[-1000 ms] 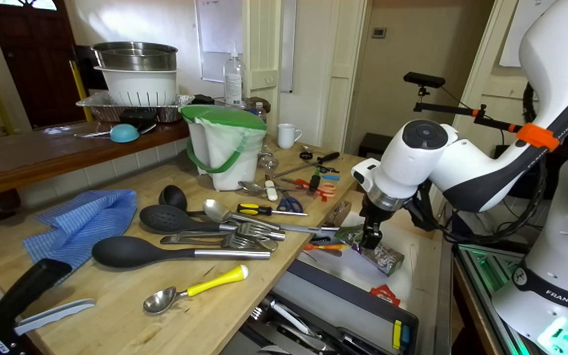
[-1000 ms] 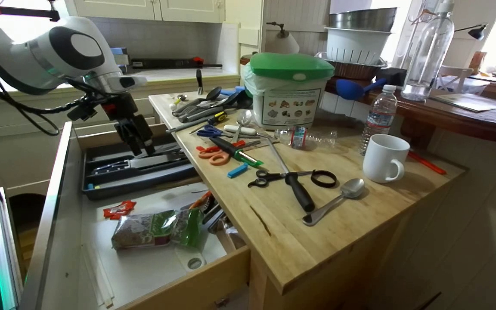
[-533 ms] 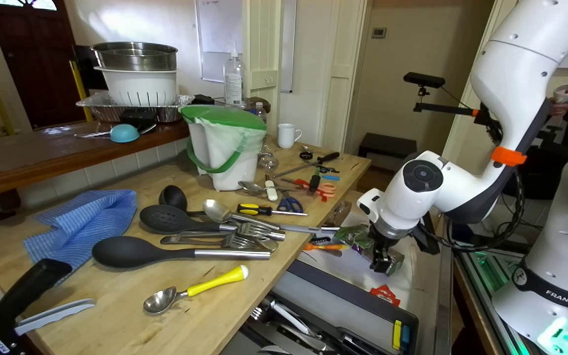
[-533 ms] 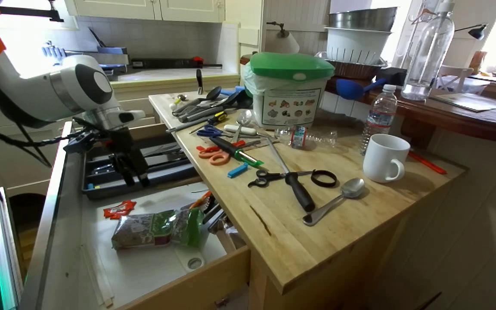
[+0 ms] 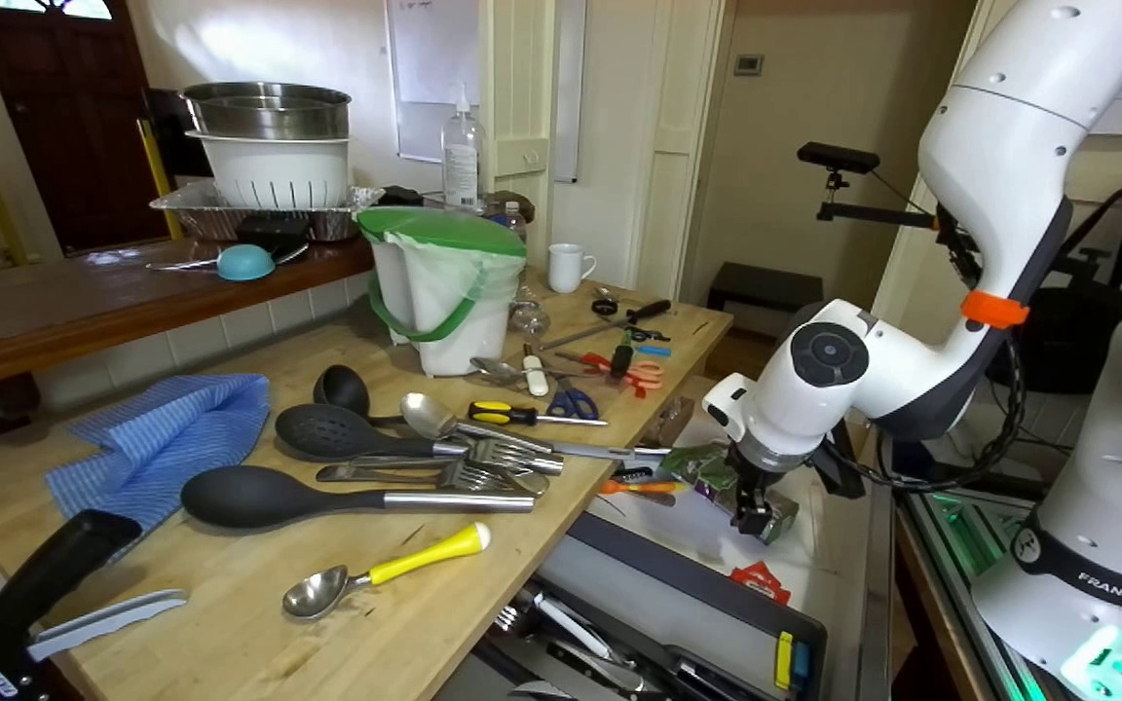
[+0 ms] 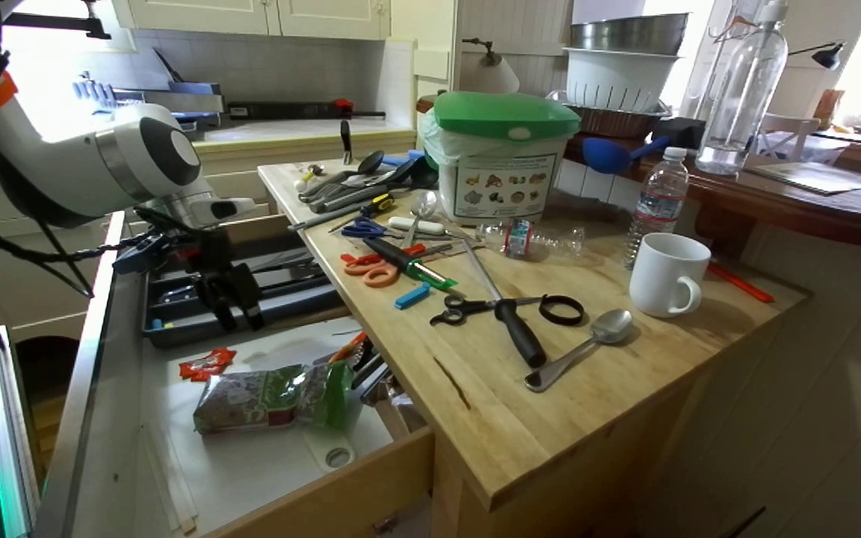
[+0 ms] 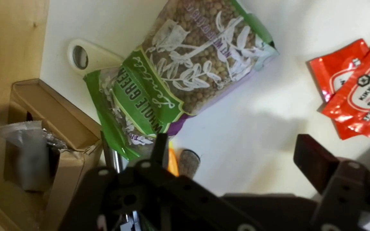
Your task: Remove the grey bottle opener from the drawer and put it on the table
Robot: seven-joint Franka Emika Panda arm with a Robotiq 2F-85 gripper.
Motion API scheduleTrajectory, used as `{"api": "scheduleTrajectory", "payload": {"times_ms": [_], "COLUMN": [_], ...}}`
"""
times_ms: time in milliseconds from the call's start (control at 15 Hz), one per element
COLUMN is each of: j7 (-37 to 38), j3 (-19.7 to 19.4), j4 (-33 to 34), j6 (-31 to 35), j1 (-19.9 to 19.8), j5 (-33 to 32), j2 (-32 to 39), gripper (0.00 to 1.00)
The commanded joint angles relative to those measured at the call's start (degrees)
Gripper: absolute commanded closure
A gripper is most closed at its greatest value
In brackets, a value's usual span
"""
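Observation:
The open drawer (image 6: pixel 225 486) has a white floor and pale wood walls, and lies beside the light-wood table (image 6: pixel 475 441). In the drawer lies a pale, flat handle with a round hole (image 7: pixel 103 57), possibly the bottle opener; the lentil bag covers part of it. It also shows in an exterior view (image 6: pixel 331 452). An orange-handled tool (image 7: pixel 172 160) lies beyond the left fingertip. My gripper (image 7: pixel 233 147) is open and empty, pointing down above the drawer. It shows in both exterior views (image 5: pixel 751 516) (image 6: pixel 240 317), apart from the pale handle.
The drawer also holds a lentil bag (image 7: pixel 201 51), red sauce packets (image 7: pixel 361 86), a cardboard box (image 7: pixel 75 138) and a dark cutlery tray (image 6: pixel 281 308). On the table stand a green-lidded bin (image 6: pixel 505 168) and a white mug (image 6: pixel 666 276), among scattered utensils (image 5: pixel 298 501).
Over the first half second the arm lowered my gripper toward the drawer. Since then it has shifted only slightly. The objects in the drawer and on the table have not moved.

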Motion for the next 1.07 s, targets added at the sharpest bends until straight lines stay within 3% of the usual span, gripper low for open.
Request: {"api": "scheduleTrajectory", "payload": {"times_ms": [0,600,733,867,933,1000], "j7": [1.59,15.73,18.22,17.47,16.09,16.10], "j3": [-1.17,-5.99,-6.27,-6.46,-9.54,-6.24], "j4": [-0.01,5.48,7.33,9.27,6.61,7.33], "j6": [-2.52,-1.91,-2.36,-1.33,-1.97,-2.62], "j1": [-0.38,-3.66,-4.27,-4.86,-0.82,-4.48], "j5": [-8.93,-38.48,-39.76,-35.84,-36.40,-36.49], "j2": [1.26,7.87,10.16,13.05,8.70,10.04], "gripper": [0.00,0.00,0.00,0.00,0.00,0.00]}}
